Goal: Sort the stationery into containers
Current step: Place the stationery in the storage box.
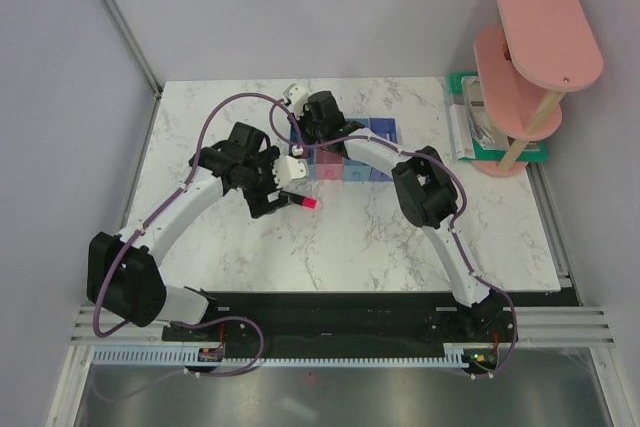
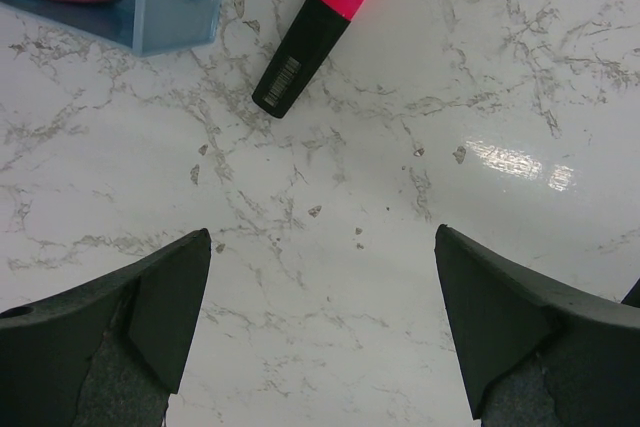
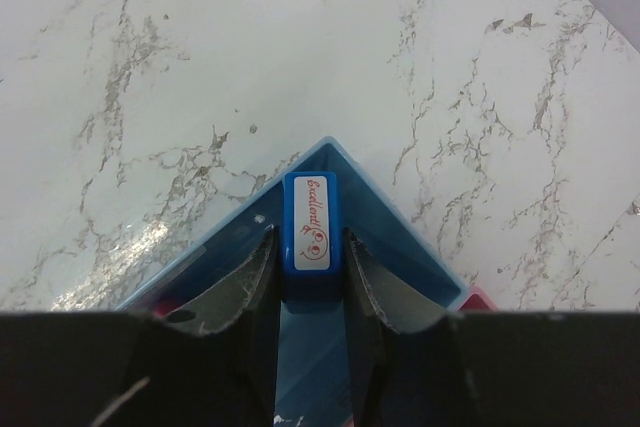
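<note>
- Holds left claw (image 2: 322, 237) released, spread wide above the counter (image 2: 420, 147), ready for a pick.
- Shows pink-capped highlighter (image 2: 315, 32) flat on the counter just beside the tray row (image 2: 170, 17), unsorted, likely the left target.
- Has blue eraser (image 3: 309, 219) in opening right claw (image 3: 310, 257) over a blue tray (image 3: 395, 209) corner, apparently for release inside.

Blk highlighter (image 2: 315, 32) w/ pink cap, blue eraser (image 3: 310, 222) – white grey-veined table (image 2: 400, 197).

Our left arm (image 1: 180, 209) bent, reaching forward and inward, left gripper (image 2: 322, 235) facing down, jaws spread wide, holding nothing, our right arm (image 1: 425, 192) stretched farther forward and leftward, right gripper (image 3: 309, 239) opening with a small blue eraser (image 3: 310, 217) between its fingers
</note>
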Action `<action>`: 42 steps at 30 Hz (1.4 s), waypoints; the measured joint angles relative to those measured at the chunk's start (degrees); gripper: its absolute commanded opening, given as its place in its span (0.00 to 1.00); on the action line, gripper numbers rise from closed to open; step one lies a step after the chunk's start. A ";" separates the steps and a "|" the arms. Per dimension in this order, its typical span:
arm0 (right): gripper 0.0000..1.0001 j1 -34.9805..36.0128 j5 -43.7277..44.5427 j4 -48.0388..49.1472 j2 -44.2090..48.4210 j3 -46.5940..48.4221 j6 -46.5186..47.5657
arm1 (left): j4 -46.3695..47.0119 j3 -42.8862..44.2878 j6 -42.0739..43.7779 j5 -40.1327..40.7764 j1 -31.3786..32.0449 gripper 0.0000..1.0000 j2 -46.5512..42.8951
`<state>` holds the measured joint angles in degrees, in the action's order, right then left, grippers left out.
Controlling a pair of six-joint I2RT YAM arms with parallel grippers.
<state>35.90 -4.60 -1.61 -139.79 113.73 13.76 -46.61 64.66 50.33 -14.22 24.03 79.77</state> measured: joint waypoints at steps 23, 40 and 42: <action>0.40 0.33 1.66 0.83 3.26 -4.68 0.59 | 0.04 1.11 -0.02 -2.43 0.28 1.00 0.24; 0.80 -2.21 10.58 -8.26 15.93 -6.36 0.33 | 6.19 -1.03 8.92 -2.38 0.46 1.00 5.16; 0.84 -3.78 10.71 -10.99 20.20 -6.36 -0.39 | 7.23 -1.57 11.93 -2.45 0.48 1.00 6.62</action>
<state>32.12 6.11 -12.60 -119.59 107.37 13.37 -39.38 63.09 62.26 -16.67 24.51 86.39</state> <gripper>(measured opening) 0.779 0.994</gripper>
